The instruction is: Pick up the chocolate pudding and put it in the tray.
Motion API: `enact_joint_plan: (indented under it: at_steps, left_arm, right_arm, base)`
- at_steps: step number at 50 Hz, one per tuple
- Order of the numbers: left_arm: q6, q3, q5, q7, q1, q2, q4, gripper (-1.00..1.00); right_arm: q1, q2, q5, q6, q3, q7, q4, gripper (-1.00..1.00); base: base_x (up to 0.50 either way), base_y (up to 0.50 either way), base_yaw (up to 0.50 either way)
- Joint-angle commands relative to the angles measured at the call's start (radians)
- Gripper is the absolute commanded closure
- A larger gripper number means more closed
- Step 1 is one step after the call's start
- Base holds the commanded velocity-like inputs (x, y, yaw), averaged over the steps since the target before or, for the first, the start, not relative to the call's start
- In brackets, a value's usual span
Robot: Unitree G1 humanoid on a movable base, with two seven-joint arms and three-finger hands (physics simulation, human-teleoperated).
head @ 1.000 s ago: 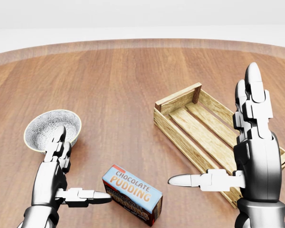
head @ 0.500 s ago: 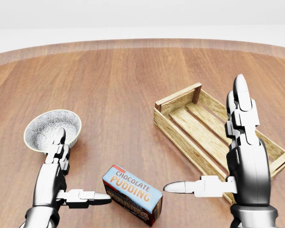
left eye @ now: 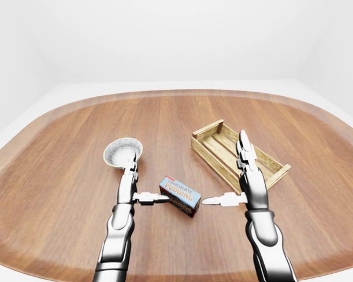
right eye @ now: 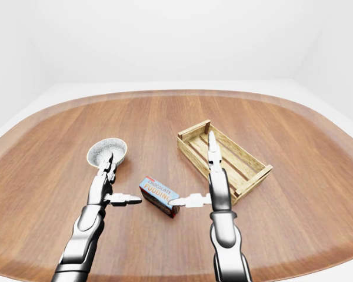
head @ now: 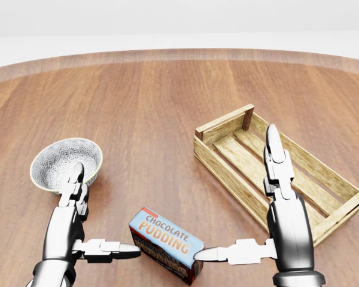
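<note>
The chocolate pudding [head: 167,244] is a blue and orange box lying flat on the wooden table, low in the head view. My left hand [head: 107,208] stands open just left of it, thumb tip pointing at the box's left end, fingers upright. My right hand [head: 234,191] is open on the other side, its thumb tip at the box's lower right corner; whether it touches I cannot tell. Its straight fingers [head: 274,155] rise in front of the wooden slatted tray [head: 224,122]. The tray lies to the upper right of the box with nothing in it.
A patterned grey bowl [head: 63,160] sits left of the box, just above my left hand. The round table's rim [head: 179,52] curves across the top of the head view, and its near edge [left eye: 182,275] runs close to my body in the left-eye view.
My right hand has dropped and moved left, bringing its thumb tip from just right of the box to the box's corner. The left hand, box, tray and bowl have stayed put.
</note>
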Motion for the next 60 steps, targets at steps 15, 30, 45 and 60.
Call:
enact_joint_plan:
  at_steps: [15,30,45,60]
  left_arm:
    - [0.009,0.0,-0.007,-0.003,-0.008,0.0,0.006,-1.0]
    - [0.005,-0.001,-0.006,-0.005,-0.007,0.001,0.013,-1.0]
    - [0.015,-0.001,-0.005,-0.006,-0.007,0.001,0.004,-1.0]
    - [0.019,-0.002,0.0,-0.007,-0.003,0.001,0.0,-1.0]
  right_arm:
    - [0.068,-0.012,-0.073,0.0,0.1,-0.043,0.078,-1.0]
    - [0.077,-0.021,-0.093,0.0,0.131,-0.072,0.149,-1.0]
    - [0.068,-0.023,-0.11,0.0,0.145,-0.112,0.269,-1.0]
    - [0.056,-0.013,-0.115,0.0,0.152,-0.117,0.317,-1.0]
  base:
    - [0.0,0.0,0.0]
    - [0.0,0.0,0.0]
    - [0.0,0.0,0.0]
    - [0.0,0.0,0.0]
